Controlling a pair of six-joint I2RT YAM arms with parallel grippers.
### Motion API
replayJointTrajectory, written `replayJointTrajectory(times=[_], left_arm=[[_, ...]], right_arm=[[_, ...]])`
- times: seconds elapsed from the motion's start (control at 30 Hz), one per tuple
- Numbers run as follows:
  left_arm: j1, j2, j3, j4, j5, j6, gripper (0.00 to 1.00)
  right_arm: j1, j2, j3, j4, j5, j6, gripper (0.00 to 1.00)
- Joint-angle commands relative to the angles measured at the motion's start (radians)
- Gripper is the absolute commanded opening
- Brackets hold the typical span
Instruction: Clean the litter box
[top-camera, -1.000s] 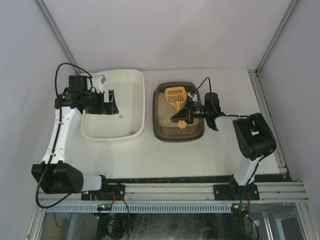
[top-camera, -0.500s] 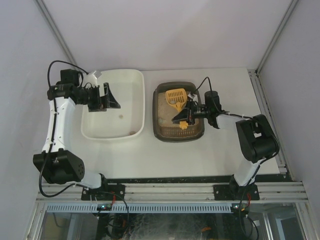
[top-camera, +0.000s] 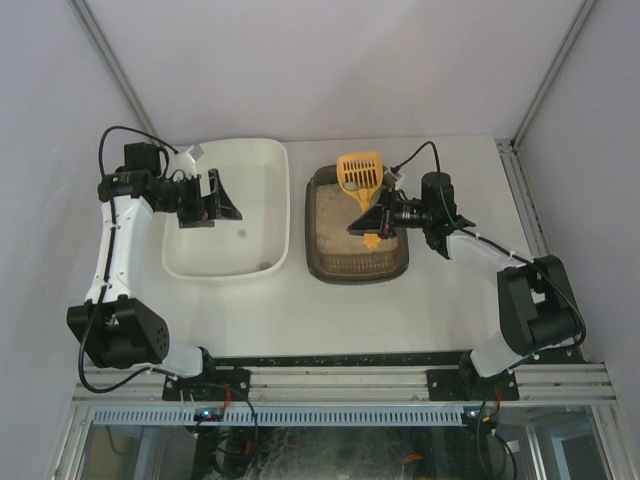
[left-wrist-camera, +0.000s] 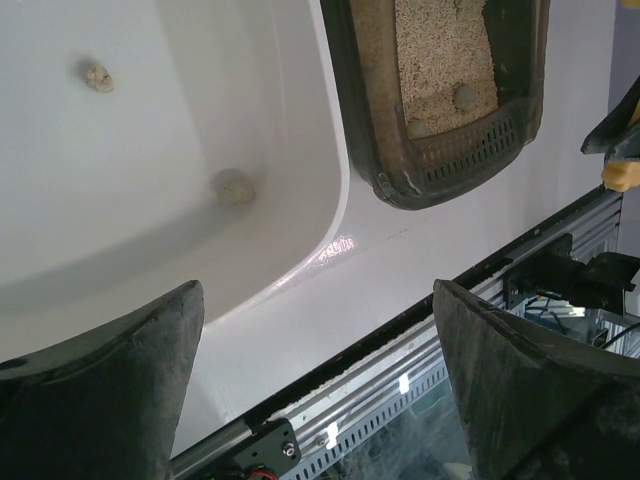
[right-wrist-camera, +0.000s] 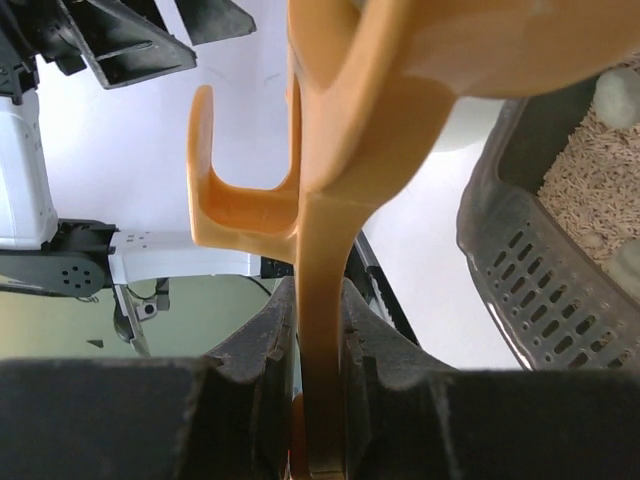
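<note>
The litter box (top-camera: 357, 272), a dark tray of beige litter, lies right of centre. Grey clumps (left-wrist-camera: 465, 96) sit in its litter. An orange slotted scoop (top-camera: 360, 172) is raised over the box's far rim. My right gripper (top-camera: 378, 218) is shut on its handle (right-wrist-camera: 325, 250), and the box's perforated wall (right-wrist-camera: 520, 270) shows to the right. I cannot tell whether the scoop carries anything. My left gripper (top-camera: 222, 197) hangs open over the left part of the white tub (top-camera: 283, 200), nothing between its fingers (left-wrist-camera: 120, 400).
Two clumps (left-wrist-camera: 233, 186) (left-wrist-camera: 97, 76) lie on the floor of the white tub (left-wrist-camera: 300, 120). The tub and litter box stand side by side with a narrow gap. The table's metal front rail (left-wrist-camera: 400, 380) runs below the left gripper. Grey walls close the back and sides.
My right gripper has swung the scoop out of the litter and up toward the box's far rim. The left gripper turned slightly over the tub and stayed open.
</note>
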Motion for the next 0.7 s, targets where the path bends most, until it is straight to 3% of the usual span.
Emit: replayJointTrajectory(times=[0.0, 0.17, 0.3, 0.37, 0.5, 0.67], left_arm=[[0.005, -0.030, -0.021, 0.028, 0.005, -0.010, 1.00], [0.005, -0.055, -0.035, 0.054, -0.081, -0.021, 1.00], [0.021, -0.064, 0.002, 0.110, -0.322, -0.103, 1.00], [0.049, -0.050, 0.040, 0.114, -0.368, -0.148, 1.00], [0.127, 0.019, 0.092, 0.098, -0.348, -0.240, 1.00], [0.278, 0.108, 0.113, 0.099, -0.125, -0.332, 1.00]], right_arm=[[0.004, 0.000, 0.015, 0.031, -0.002, -0.026, 0.00], [0.039, -0.022, 0.071, 0.080, -0.027, 0.011, 0.00], [0.118, 0.021, 0.286, -0.459, 0.152, -0.384, 0.00], [0.169, 0.076, 0.336, -0.564, 0.187, -0.465, 0.00], [0.287, 0.177, 0.470, -0.794, 0.439, -0.594, 0.00], [0.394, 0.303, 0.631, -0.984, 0.651, -0.657, 0.00]])
